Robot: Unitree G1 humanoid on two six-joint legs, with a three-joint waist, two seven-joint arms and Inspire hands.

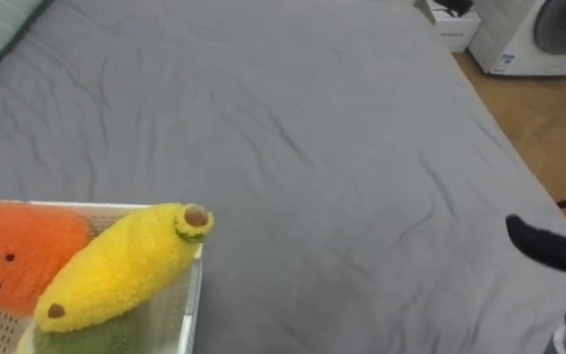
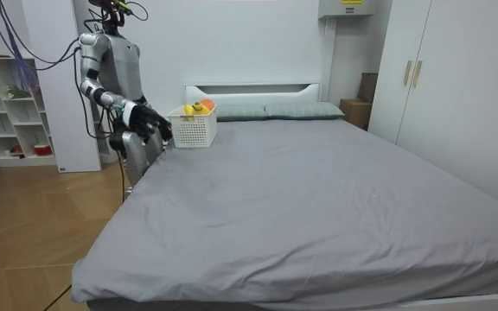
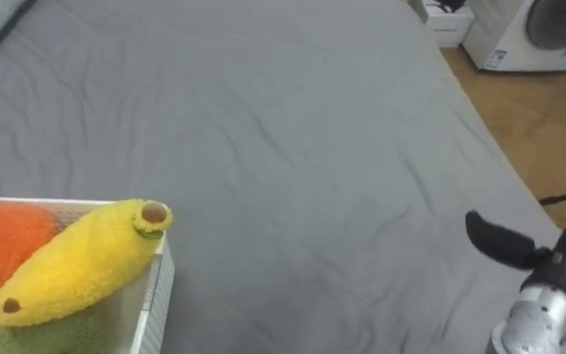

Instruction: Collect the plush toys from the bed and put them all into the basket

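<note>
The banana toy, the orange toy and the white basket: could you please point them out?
banana toy (image 1: 116,265), left eye view, mid-body.
orange toy (image 1: 13,251), left eye view, its face.
white basket (image 2: 193,131), room view, side wall.

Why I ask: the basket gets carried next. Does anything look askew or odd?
The yellow banana plush lies slantwise across the top of the white basket. Its tip pokes past the rim, over the grey bed, so it may slip out when the basket is carried. The orange plush sits inside. Nothing else stands out.
</note>
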